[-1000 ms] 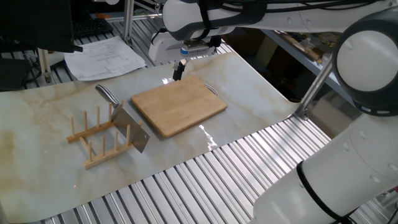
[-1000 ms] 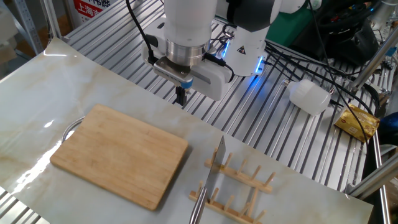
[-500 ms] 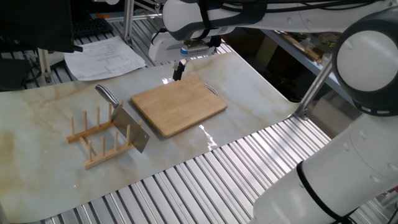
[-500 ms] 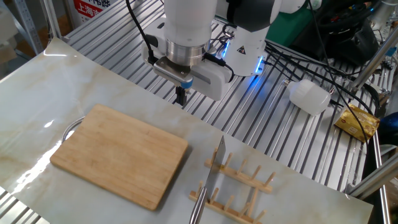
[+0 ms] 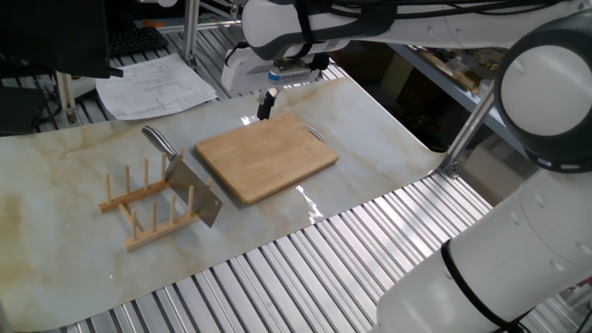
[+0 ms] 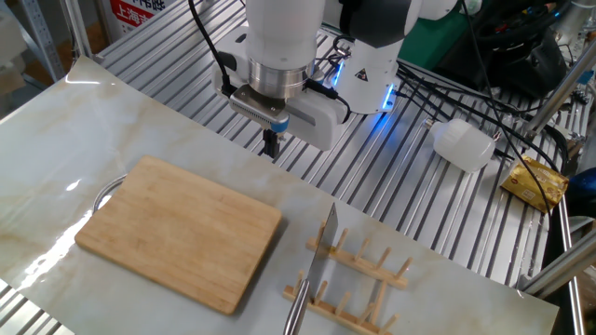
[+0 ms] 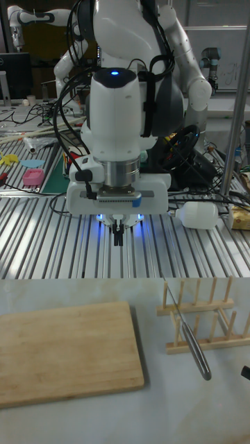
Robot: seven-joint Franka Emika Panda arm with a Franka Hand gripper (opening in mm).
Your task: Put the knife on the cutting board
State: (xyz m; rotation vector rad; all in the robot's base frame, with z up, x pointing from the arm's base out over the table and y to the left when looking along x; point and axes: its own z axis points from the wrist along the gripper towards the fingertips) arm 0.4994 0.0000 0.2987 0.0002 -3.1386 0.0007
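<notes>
The knife (image 5: 190, 181) stands on edge in the wooden peg rack (image 5: 148, 208), its grey blade (image 6: 325, 253) between the pegs and its silver handle (image 7: 196, 356) sticking out. The cutting board (image 5: 265, 155) lies flat and bare on the marble mat, its metal loop (image 6: 104, 195) at one end. My gripper (image 5: 265, 104) hangs above the board's far edge, fingers shut with nothing between them; it also shows as the gripper (image 6: 271, 145) and the gripper (image 7: 119, 237) behind the board, well apart from the knife.
Papers (image 5: 155, 85) lie at the table's back. A white bottle (image 6: 463, 144) and a yellow packet (image 6: 535, 181) rest on the slatted metal surface beside the mat. Cables run behind the arm's base.
</notes>
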